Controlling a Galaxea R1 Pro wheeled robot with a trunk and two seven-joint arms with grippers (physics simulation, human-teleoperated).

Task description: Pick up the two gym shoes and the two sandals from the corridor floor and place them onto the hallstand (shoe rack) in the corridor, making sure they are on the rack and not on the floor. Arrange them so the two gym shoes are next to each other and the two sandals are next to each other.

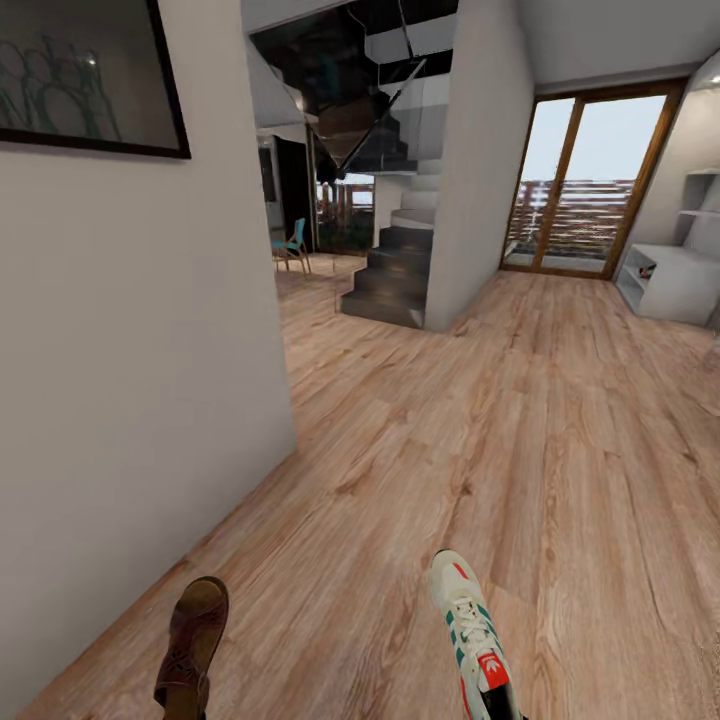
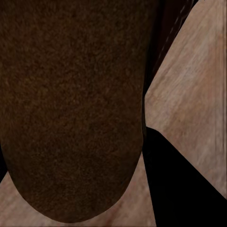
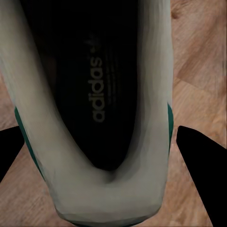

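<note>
Down the wooden corridor floor (image 1: 520, 400) the shoe rack (image 1: 672, 280) stands far right, beyond the right claw's (image 3: 101, 156) gripped sneaker (image 1: 470, 625); left claw, partly seen, seemingly carries the sandal (image 1: 192, 640).

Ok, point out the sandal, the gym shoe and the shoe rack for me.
sandal (image 1: 195, 625), head view, on its footbed.
gym shoe (image 1: 468, 615), head view, on its laces.
shoe rack (image 1: 685, 285), head view, on its grey side.
</note>
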